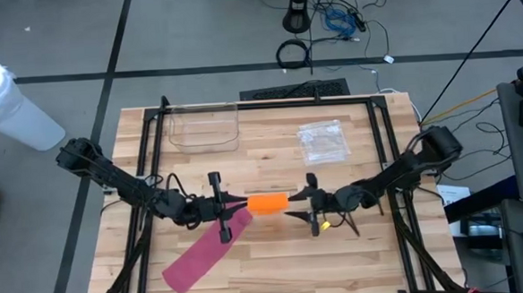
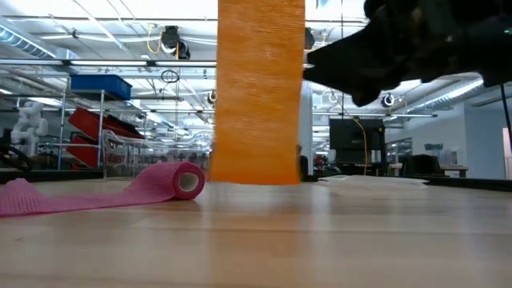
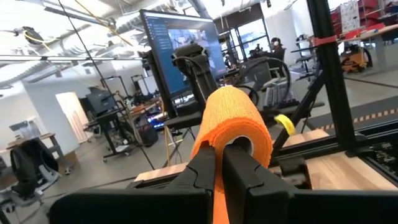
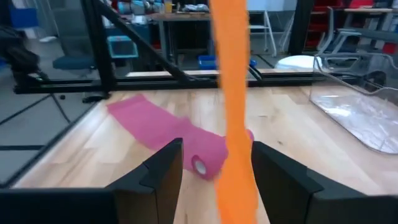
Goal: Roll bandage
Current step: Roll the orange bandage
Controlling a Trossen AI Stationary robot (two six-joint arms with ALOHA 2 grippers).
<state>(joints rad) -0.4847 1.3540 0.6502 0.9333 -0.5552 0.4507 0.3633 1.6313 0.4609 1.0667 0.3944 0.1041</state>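
Observation:
An orange bandage roll [image 1: 267, 202] hangs level above the table's middle, and my left gripper [image 1: 237, 202] is shut on its left end. A loose orange strip [image 2: 258, 92] hangs straight down from it; its lower edge [image 2: 256, 178] ends close to the tabletop. My right gripper [image 1: 311, 204] stands open well below the roll, at the hanging strip's right edge. In the right wrist view the strip [image 4: 231, 93] hangs between its fingers [image 4: 163, 167], with a gap on each side. A pink bandage [image 1: 200, 255] lies on the table in front, its rolled end [image 2: 189, 180] toward the middle and its flat tail [image 2: 48, 198] spread out. My left gripper holds the orange roll by its left end [image 3: 219, 163], coming level from the table's left along the roll's length. One finger [image 3: 245, 163] reaches toward the hollow core, the other [image 3: 202, 169] lies outside, with bandage layers between them. The roll is lifted clear.
A clear plastic tub [image 1: 205, 127] and a small plastic bag [image 1: 322, 141] lie toward the far edge. Black frame rails [image 1: 380, 149] run along the table's sides. Bare wood lies in front of the right gripper.

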